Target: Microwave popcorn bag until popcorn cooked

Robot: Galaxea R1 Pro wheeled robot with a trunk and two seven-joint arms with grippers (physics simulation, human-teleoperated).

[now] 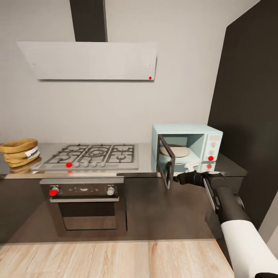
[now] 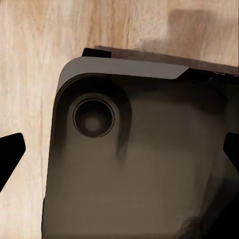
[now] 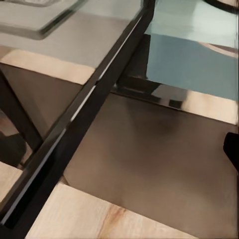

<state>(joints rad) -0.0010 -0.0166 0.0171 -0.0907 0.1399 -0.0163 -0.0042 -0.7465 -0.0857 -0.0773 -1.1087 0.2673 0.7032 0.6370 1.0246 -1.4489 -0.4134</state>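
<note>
Mint-blue and boxy, the microwave (image 1: 188,146) sits on the right stretch of the glossy grey countertop (image 1: 146,164), close to the tall dark cabinet side (image 1: 247,108). Its dark glass door (image 1: 166,166) stands swung out toward the camera, and a pale round turntable (image 1: 175,151) shows inside the cavity. The white control panel (image 1: 213,146) carries round knobs and a red dot.

Reaching in from lower right, the right arm (image 1: 231,208) ends with the right gripper (image 1: 181,178) at the lower free edge of the open door — whether the fingers clasp that edge or only rest beside it, I cannot tell, nor how far apart they stand. In the right wrist view the dark door frame (image 3: 79,124) runs slantwise across, with mint-blue microwave body (image 3: 199,59) and reflective worktop beyond it.

At the far left end of the countertop stands the popcorn bag (image 1: 20,151), tan-brown with a rolled rim and a small white label, upright, well apart from the microwave. Between them lies the grey gas hob (image 1: 92,155) with black grates, a dark oven (image 1: 85,200) below it and a white hood (image 1: 90,60) above.

The left wrist view looks down at pale wood plank floor (image 2: 30,74) and a rounded dark grey robot part (image 2: 129,159); black fingertips (image 2: 10,152) sit at both side edges, spread wide with nothing between them.
</note>
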